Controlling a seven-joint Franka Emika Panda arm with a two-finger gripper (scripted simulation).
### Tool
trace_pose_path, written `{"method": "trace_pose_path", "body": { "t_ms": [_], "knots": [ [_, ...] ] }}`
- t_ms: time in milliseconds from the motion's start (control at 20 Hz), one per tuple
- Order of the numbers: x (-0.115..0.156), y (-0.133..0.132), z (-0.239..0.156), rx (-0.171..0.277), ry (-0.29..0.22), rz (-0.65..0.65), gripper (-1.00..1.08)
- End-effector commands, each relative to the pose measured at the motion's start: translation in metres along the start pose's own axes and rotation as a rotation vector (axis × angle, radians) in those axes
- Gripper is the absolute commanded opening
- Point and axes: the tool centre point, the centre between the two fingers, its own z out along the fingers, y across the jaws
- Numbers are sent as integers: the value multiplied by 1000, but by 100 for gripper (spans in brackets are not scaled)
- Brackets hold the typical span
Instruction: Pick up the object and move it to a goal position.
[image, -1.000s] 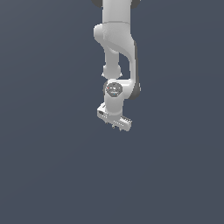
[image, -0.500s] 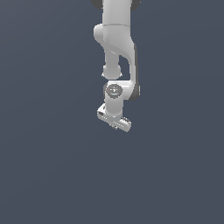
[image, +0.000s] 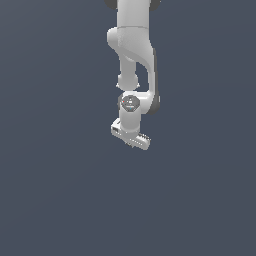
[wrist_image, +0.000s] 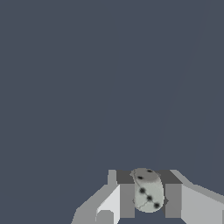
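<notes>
So in the wrist view the pincer (wrist_image: 148, 194) has its two fingers (wrist_image: 127, 199) closed in on the object (wrist_image: 148, 192), a small pale grey rounded thing with a few dark dots on it. It sits right between the pads, touching both. From the exterior view the white arm (image: 132, 45) hangs straight down over the plain dark counter (image: 60, 190), and the object itself is hidden under the hand there.
</notes>
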Motion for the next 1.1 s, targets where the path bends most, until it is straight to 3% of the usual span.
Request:
{"method": "trace_pose_path", "body": {
  "t_ms": [0, 450, 1050],
  "knots": [
    [2, 0, -7, 0, 1, 0, -100],
    [13, -3, -62, 0, 1, 1, -100],
    [38, -10, -184, 0, 1, 1, -100]
  ]
}}
